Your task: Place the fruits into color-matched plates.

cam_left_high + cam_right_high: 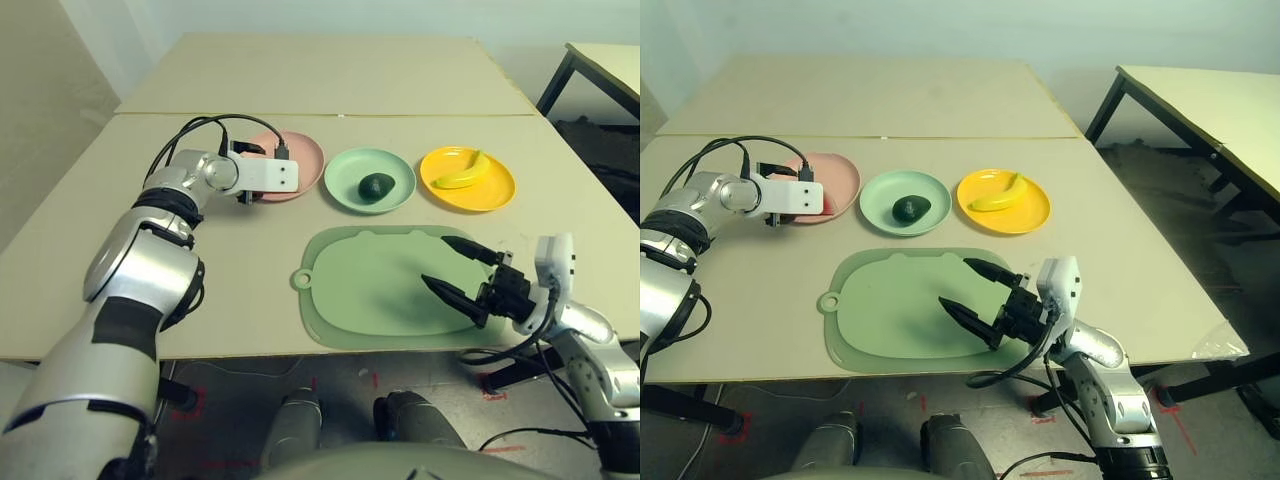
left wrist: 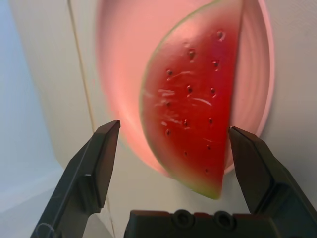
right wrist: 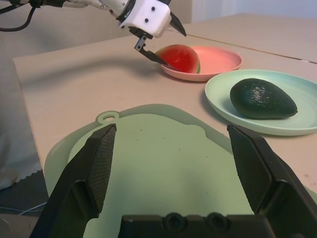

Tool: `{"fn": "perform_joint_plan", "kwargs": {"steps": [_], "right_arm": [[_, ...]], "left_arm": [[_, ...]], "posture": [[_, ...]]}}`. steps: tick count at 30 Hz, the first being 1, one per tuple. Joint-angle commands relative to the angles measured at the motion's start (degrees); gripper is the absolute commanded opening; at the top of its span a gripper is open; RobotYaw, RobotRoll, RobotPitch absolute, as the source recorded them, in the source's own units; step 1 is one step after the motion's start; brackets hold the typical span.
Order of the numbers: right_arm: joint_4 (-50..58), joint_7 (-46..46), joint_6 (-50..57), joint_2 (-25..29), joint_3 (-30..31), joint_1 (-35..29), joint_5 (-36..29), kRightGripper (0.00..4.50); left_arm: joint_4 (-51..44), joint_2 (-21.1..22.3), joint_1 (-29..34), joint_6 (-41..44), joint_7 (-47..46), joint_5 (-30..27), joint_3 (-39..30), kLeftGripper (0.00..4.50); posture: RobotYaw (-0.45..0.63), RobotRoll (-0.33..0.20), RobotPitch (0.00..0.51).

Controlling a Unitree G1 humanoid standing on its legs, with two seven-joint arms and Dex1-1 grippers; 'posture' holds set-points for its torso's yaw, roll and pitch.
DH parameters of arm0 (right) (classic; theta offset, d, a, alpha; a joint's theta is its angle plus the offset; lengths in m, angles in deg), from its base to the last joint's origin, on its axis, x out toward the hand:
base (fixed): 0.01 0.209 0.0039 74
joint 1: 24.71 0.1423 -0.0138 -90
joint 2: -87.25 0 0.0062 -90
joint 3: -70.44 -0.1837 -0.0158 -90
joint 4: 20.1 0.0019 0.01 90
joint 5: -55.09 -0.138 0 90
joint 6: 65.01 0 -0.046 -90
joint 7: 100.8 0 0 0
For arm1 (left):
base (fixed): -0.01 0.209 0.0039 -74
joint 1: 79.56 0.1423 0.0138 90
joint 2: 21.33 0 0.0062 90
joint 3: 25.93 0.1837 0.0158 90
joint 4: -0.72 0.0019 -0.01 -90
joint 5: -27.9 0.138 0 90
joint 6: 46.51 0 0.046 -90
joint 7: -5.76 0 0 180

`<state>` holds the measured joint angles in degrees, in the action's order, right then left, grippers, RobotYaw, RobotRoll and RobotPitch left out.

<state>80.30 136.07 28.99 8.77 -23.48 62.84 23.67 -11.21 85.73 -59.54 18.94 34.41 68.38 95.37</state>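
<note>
1. Pale beige table point(image 1: 250, 330) under a white wall: three plates stand in a row at its middle, with a green mat point(image 1: 385, 290) nearer the robot.
2. Watermelon wedge point(image 3: 179, 57) lies on the near rim side of the pink plate point(image 1: 305, 150); the avocado point(image 1: 377, 185) sits in the mint green plate point(image 1: 400, 165), the banana point(image 1: 462, 172) in the yellow plate point(image 1: 500, 190). By this layout all three fruits look sorted.
3. Left pincer point(image 2: 173, 148) hangs over the wedge with its fingers spread wide, one on each side, holding nothing; whether a tip brushes the fruit cannot be told.
4. Right pincer point(image 1: 455, 270) waits over the mat, wide apart and empty.
5. Step in hand, as judged: letting go. Done well, the left pincer lifts straight up and back, fingers kept apart, so neither tip drags the wedge off the shallow rim.
6. Wedge lies flat, red face up; its long axis runs along its straight edge, roughly in line with the left pincer's reach, rind curving to one side.
</note>
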Motion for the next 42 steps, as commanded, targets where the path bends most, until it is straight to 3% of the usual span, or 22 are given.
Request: {"fn": "perform_joint_plan", "kwargs": {"steps": [1,9,11,15,19,22,25,29,33,42], "right_arm": [[-1.58,-0.15,0.31,0.38,-0.79,0.83,0.14,4.50],[-3.64,-0.36,-0.26,-0.01,-0.65,2.03,0.50,4.50],[-4.41,-0.93,-1.04,-0.30,-0.81,2.07,1.13,4.50],[-7.45,-5.58,-5.33,-1.32,-3.92,1.26,3.69,4.50],[-11.01,-12.23,-10.94,-2.78,-9.13,-1.28,6.86,4.50],[-12.91,-14.99,-14.43,-3.96,-11.86,-4.26,7.97,4.50],[-16.86,-17.25,-16.95,-4.89,-14.88,-6.16,7.97,4.50],[-25.59,-18.21,-19.38,-3.37,-19.19,-4.12,6.85,4.50],[-33.36,-15.37,-21.63,-0.45,-21.47,-1.39,6.19,4.50],[-41.81,-10.04,-24.57,1.45,-22.25,2.51,5.87,4.50]], "left_arm": [[-0.18,0.51,-1.55,-1.47,-0.72,-0.82,-1.24,4.46],[-1.45,3.22,-3.43,-3.91,0.31,-4.38,-5.23,4.46],[-2.06,4.17,-3.14,-3.82,2.41,-7.79,-8.33,4.46],[-5.16,5.41,1.68,0.98,9.34,-23.35,-22.32,4.46],[-18.45,5.99,15.38,10.63,12.74,-38.32,-35.26,4.46],[-38.96,2.38,31.56,23.41,9.38,-49.59,-44.48,4.46],[-57.47,-3.23,46.00,31.46,3.31,-56.16,-49.79,4.46],[-71.58,-10.49,56.05,37.91,-3.49,-60.00,-51.10,4.46],[-77.36,-13.96,59.71,40.73,-6.95,-59.87,-49.20,4.46],[-82.21,-14.31,63.90,44.27,-9.73,-60.17,-48.94,4.46]], "posture": [[-0.02,0.000,0.079],[0.00,0.000,0.074],[0.00,0.000,0.073],[0.00,0.000,0.075],[0.01,0.000,0.085],[0.01,0.000,0.087],[0.04,0.000,0.094],[0.05,0.000,0.093],[0.06,0.000,0.095],[0.09,0.000,0.098]]}}
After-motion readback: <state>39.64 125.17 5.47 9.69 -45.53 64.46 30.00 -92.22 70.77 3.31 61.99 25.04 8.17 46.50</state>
